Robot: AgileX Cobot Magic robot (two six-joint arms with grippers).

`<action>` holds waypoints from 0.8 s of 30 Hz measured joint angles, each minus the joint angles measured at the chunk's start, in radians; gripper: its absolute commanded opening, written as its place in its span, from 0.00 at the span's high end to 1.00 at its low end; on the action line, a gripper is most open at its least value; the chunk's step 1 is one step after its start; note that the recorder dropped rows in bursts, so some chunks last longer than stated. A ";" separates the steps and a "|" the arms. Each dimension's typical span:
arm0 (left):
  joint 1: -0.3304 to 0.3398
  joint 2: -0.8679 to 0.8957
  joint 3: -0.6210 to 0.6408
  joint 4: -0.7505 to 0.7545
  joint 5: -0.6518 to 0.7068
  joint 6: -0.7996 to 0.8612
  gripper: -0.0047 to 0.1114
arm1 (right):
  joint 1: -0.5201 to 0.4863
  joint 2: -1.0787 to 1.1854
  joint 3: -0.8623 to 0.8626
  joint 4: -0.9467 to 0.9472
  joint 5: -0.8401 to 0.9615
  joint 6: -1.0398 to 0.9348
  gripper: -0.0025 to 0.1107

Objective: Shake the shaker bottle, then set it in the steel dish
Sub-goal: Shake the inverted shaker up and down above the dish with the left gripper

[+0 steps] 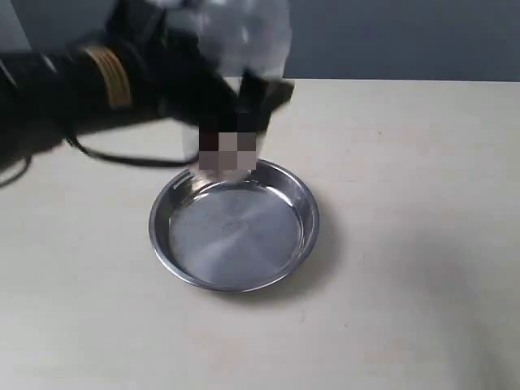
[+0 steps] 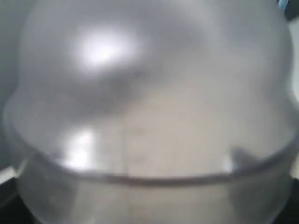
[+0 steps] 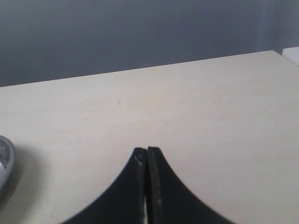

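Observation:
The shaker bottle (image 1: 253, 39) is a motion-blurred, frosted shape held in the air above the far rim of the steel dish (image 1: 302, 203). My left gripper (image 1: 241, 101) is shut on its body, with black fingers (image 1: 266, 92) showing on either side. In the left wrist view the bottle (image 2: 149, 116) fills nearly the whole frame, its domed shoulder close to the lens, and the black jaws show at the two lower corners. The dish lies flat on the table with nothing in it. My right gripper (image 3: 147, 150) is shut on nothing, low over bare table, with the dish rim (image 3: 3, 161) at the frame's edge.
The pale table (image 1: 406, 244) stretches to the right of the dish and in front of it. A black cable (image 1: 122, 156) loops along the left arm, clear of the table. A grey wall (image 1: 390, 36) backs the table.

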 measured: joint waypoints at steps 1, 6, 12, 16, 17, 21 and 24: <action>0.004 -0.025 -0.009 -0.024 -0.077 -0.004 0.96 | 0.000 0.000 0.000 0.000 0.000 0.000 0.99; 0.000 0.038 0.079 -0.051 0.035 -0.004 0.96 | 0.000 0.000 0.000 0.000 0.000 0.000 0.99; 0.002 0.063 0.183 -0.076 -0.104 -0.008 0.96 | 0.000 0.000 0.000 0.000 0.001 0.000 0.99; 0.006 -0.054 0.110 -0.050 -0.116 -0.004 0.96 | 0.000 0.000 0.000 0.000 -0.001 0.000 0.99; 0.006 -0.061 0.116 -0.052 -0.148 -0.004 0.96 | 0.000 0.000 0.000 0.000 -0.001 0.000 0.99; 0.006 0.044 0.201 -0.092 -0.131 -0.006 0.96 | 0.000 0.000 0.000 0.000 -0.001 0.000 0.99; 0.001 0.036 0.233 -0.067 -0.059 0.031 0.96 | 0.000 0.000 0.000 0.000 -0.001 0.000 0.99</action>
